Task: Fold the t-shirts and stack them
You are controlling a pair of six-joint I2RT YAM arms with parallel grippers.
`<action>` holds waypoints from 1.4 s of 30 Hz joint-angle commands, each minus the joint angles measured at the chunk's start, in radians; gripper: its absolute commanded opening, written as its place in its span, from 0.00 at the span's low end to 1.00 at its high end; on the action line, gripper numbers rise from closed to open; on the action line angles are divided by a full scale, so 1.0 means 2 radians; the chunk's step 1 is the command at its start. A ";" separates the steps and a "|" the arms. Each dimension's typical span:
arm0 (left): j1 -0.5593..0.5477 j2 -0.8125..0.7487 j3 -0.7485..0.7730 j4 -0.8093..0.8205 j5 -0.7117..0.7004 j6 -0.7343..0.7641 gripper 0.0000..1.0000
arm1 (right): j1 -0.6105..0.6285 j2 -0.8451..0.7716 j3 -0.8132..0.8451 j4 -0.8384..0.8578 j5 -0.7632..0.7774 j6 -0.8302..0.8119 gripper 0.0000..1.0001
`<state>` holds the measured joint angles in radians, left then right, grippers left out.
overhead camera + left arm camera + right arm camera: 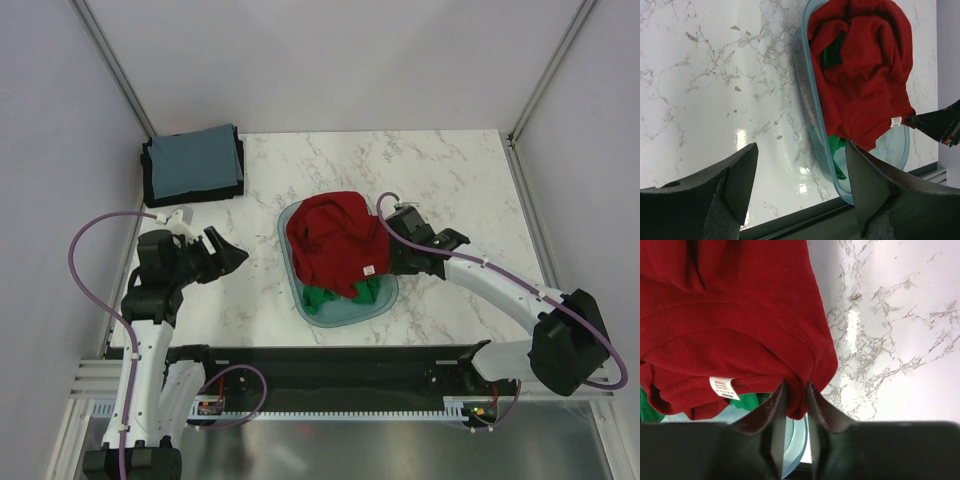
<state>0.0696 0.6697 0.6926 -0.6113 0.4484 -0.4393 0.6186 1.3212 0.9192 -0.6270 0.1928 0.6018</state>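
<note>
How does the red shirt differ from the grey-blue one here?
The dark red shirt is crumpled in the basin; the grey-blue shirt lies folded at the far left corner of the table. The right end effector pinches the red shirt's edge; nothing touches the grey-blue shirt. Red covers a green shirt; grey-blue tops a dark folded one. Both are plain cloth.

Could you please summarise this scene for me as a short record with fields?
red shirt: heaped in the basin, over the green shirt
folded stack: grey-blue on dark, far left corner of the table
left fingers: open, above the table left of the basin
right fingers: shut on the red shirt's edge
</note>
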 commanded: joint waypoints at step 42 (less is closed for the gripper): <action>-0.016 0.016 0.000 0.014 -0.008 0.007 0.78 | -0.078 -0.062 0.308 -0.240 0.253 -0.032 0.98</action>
<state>0.0433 0.7105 0.6922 -0.6109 0.4385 -0.4397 0.4728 1.1324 1.6024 -1.0210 0.8646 0.4591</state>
